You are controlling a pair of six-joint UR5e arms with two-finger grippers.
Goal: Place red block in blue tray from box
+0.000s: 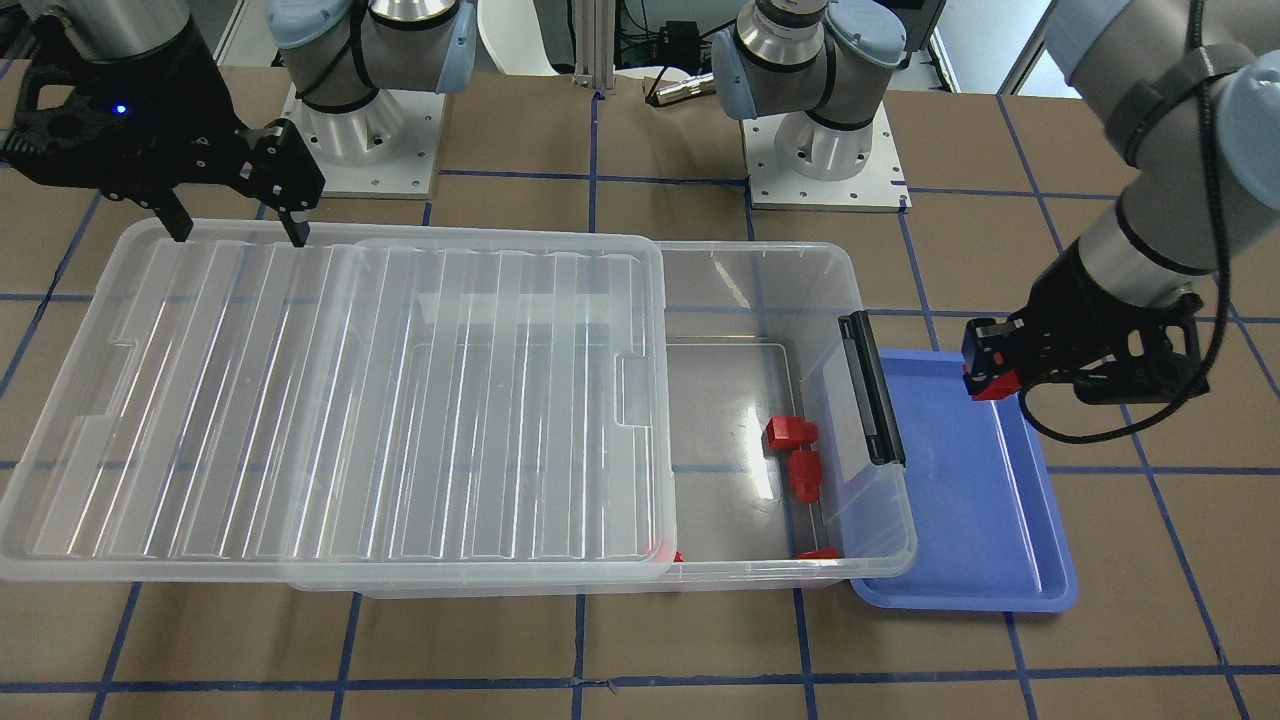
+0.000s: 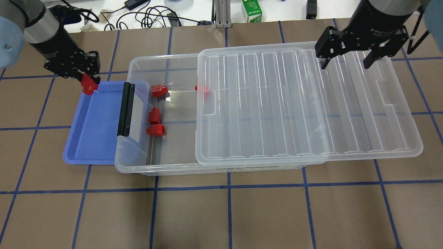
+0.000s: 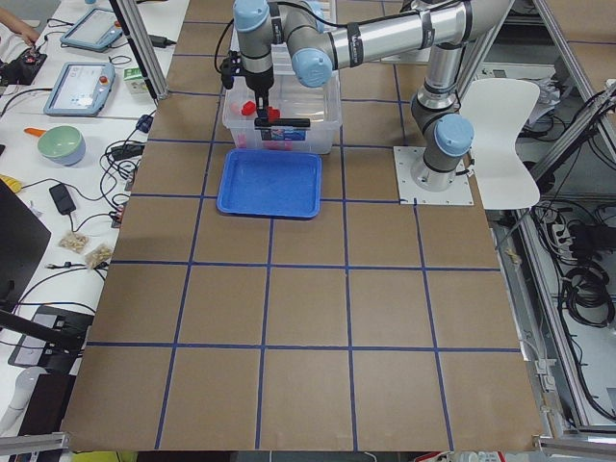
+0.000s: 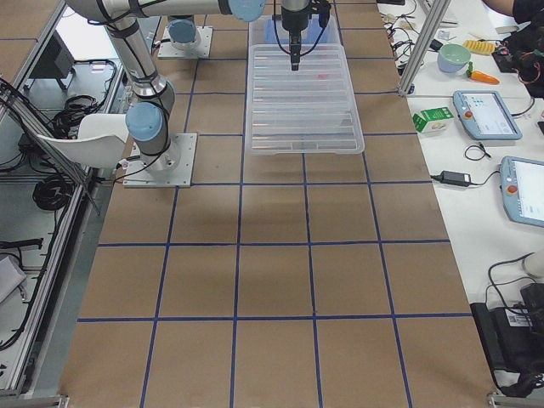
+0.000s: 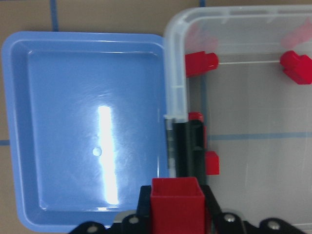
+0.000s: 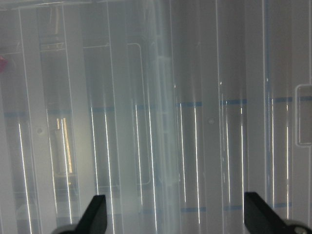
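The left jaws pinch the block (image 1: 993, 384) over the tray's (image 1: 965, 520) rim, right of the front view; dropped there, it may bounce onto the bench (image 1: 1130, 560). The right jaws hang spread above the lid (image 1: 330, 400).

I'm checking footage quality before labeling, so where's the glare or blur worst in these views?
Left wrist: a bright glare streak runs down the tray floor; the held block looks soft. Right wrist: the lid fills the frame, hazy and lined with reflections. Front-facing: a white glare patch on the box floor. Side views: little glare, but everything is small.
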